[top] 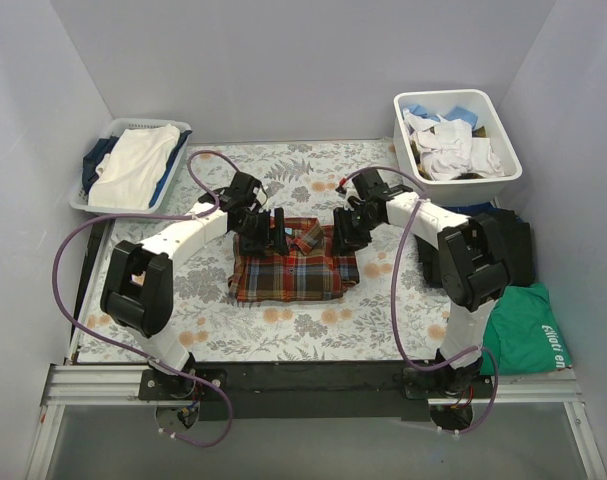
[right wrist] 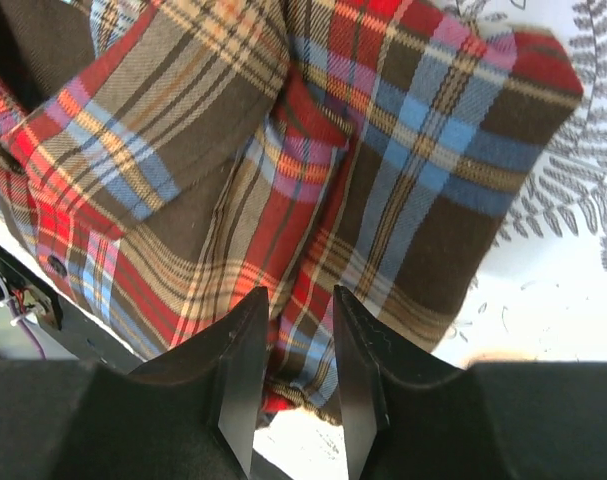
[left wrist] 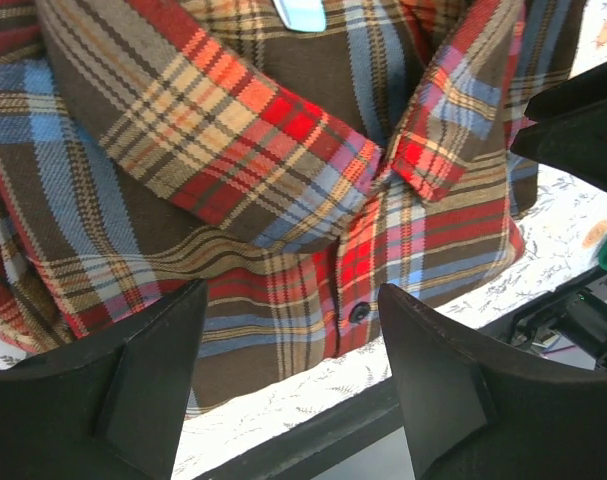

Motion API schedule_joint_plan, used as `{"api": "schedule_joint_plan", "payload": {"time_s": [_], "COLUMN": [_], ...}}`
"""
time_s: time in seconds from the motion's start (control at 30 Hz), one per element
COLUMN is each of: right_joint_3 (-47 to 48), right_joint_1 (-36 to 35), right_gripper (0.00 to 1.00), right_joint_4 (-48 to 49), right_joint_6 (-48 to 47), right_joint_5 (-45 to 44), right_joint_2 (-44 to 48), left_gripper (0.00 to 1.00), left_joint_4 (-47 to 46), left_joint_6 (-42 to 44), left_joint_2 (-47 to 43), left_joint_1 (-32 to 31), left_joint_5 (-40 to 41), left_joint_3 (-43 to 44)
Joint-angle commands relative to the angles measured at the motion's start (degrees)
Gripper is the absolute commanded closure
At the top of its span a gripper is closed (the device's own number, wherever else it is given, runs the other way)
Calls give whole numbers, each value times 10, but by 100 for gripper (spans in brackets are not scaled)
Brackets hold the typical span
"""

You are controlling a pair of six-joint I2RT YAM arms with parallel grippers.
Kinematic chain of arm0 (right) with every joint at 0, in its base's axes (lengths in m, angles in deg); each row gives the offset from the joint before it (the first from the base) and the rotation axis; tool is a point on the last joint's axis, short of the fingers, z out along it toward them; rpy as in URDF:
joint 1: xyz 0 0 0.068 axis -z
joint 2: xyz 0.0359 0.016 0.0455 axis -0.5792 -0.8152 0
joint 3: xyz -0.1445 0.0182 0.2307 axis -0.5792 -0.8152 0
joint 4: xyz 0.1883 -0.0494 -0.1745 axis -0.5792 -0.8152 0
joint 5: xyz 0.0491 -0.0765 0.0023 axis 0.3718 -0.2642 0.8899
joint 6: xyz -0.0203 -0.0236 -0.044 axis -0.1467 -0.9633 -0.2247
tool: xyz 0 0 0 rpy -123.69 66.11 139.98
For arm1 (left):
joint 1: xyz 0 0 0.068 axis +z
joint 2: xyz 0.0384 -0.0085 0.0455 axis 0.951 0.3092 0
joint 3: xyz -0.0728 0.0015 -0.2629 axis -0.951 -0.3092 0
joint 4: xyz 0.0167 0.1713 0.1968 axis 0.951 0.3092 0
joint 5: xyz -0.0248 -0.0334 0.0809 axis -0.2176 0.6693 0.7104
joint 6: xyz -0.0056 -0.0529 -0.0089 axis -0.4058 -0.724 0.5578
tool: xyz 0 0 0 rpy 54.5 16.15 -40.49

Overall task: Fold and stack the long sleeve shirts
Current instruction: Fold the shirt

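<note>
Progress, left to right: left gripper (top: 267, 231) at collar, jaws wide, holding nothing. Centre frame, plaid shirt (top: 293, 275) on table (top: 283, 330), folded into a rectangle, probably ready for stacking. Right gripper (top: 342, 231) at shirt's upper right, jaws narrow; cannot tell whether pinching cloth. Far right, black garments (top: 518, 245) by table edge, likely the stack; open room below shirt.

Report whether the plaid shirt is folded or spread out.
Folded. The plaid shirt lies as a compact rectangle on the table, no sleeve sticking out beyond it, collar on top at its far edge.
</note>
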Motion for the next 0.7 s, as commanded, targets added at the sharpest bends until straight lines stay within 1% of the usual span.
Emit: {"api": "schedule_joint_plan", "payload": {"time_s": [0.0, 0.13, 0.27, 0.33, 0.37, 0.4, 0.47, 0.5, 0.53, 0.67], "right_joint_3": [29, 42, 49, 56, 59, 61, 69, 73, 76, 96], "right_joint_1": [0, -1, 0, 0, 0, 0, 0, 0, 0, 1], "right_gripper": [58, 56, 55, 58, 61, 72, 85, 96, 99, 99], "right_joint_4": [29, 31, 36, 37, 37, 37, 37, 36, 36, 36], "right_joint_6": [1, -1, 0, 2, 1, 2, 5, 6, 7, 10], "right_joint_5": [24, 44, 63, 67, 67, 67, 65, 63, 60, 58], "right_joint_2": [-24, -54, -63, -66, -66, -65, -59, -56, -52, -41], "left_gripper": [32, 32, 32, 32, 32, 32, 32, 32, 31, 31], "left_joint_4": [0, 5, 9, 13, 14, 16, 19, 19, 23, 28], "left_joint_6": [16, 20, 21, 22, 22, 23, 22, 23, 23, 24], "left_joint_2": [-4, 0, 1, 1, 0, 0, -2, -5, -5, -2], "left_joint_1": [1, 0, 0, 0, 0, 0, 0, 0, 0, 0], "left_joint_5": [22, 31, 43, 51, 53, 56, 63, 66, 70, 82], "left_joint_3": [-11, -22, -26, -24, -23, -20, -14, -12, -9, 2]}}
